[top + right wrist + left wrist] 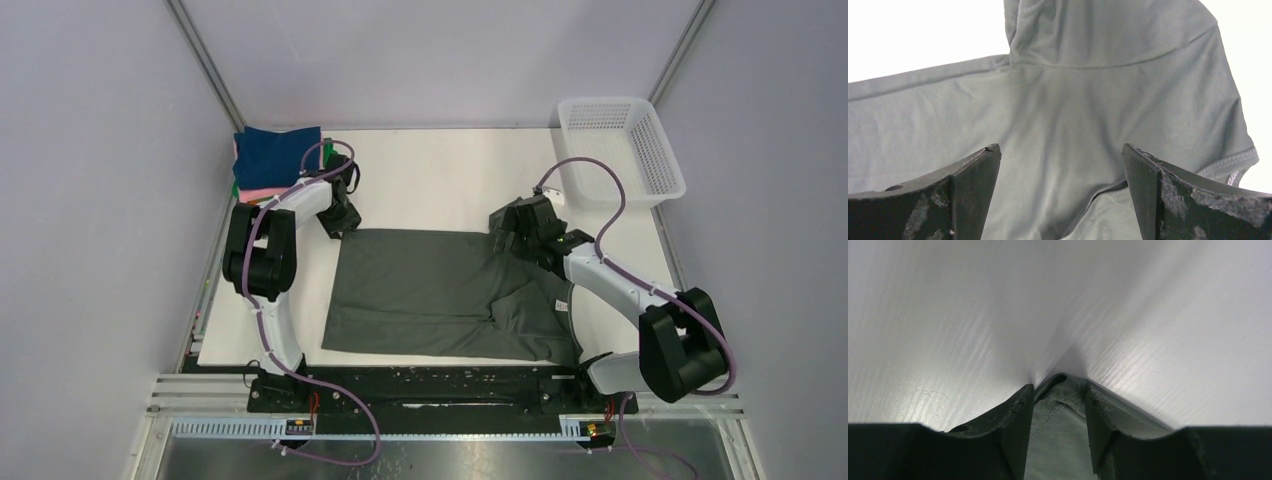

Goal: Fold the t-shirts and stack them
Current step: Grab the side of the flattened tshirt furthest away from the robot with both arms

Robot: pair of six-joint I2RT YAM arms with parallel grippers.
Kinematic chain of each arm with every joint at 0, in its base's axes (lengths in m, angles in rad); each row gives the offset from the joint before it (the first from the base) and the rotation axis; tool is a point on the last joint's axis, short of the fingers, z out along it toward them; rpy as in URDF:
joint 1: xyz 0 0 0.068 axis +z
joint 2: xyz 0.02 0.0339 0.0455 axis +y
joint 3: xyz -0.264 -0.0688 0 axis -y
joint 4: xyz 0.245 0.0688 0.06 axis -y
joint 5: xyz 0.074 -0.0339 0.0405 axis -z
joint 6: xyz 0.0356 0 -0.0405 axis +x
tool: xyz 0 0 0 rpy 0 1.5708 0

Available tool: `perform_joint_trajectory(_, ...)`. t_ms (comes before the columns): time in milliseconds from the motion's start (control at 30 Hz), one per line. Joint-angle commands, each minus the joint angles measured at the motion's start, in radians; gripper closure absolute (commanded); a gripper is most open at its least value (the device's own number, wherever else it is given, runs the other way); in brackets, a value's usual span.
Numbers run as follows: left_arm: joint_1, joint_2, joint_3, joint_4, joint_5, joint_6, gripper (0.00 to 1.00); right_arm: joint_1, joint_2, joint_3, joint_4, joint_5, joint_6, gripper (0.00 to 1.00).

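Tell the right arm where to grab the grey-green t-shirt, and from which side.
Best pinch the grey-green t-shirt at its far right corner, coming straight down from above. It lies flat on the table, so only an edge offers something to close on. The right gripper hangs open over that end, and the left gripper is closing on the far left corner.

Arms (300, 200) white, joints (680, 345) black, cables (585, 160) purple; black gripper fingers (1168, 200) scuffed.
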Motion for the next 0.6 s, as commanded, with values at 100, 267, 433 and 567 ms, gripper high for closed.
perform_joint_trajectory(100,0.000,0.017,0.040,0.014,-0.045,0.009,0.66,-0.046,0.182,0.217,0.027,0.032,-0.107,0.01)
perform_joint_trajectory(267,-0.001,0.031,0.062,0.016,-0.014,0.028,0.90,-0.073,0.380,0.416,-0.026,-0.013,-0.131,0.00)
perform_joint_trajectory(433,-0.001,0.025,0.057,0.022,0.022,0.055,1.00,-0.106,0.602,0.663,-0.168,-0.009,-0.132,0.01)
perform_joint_trajectory(567,0.000,-0.025,0.011,0.036,0.008,0.066,1.00,-0.128,0.740,0.844,-0.292,-0.007,-0.132,0.00)
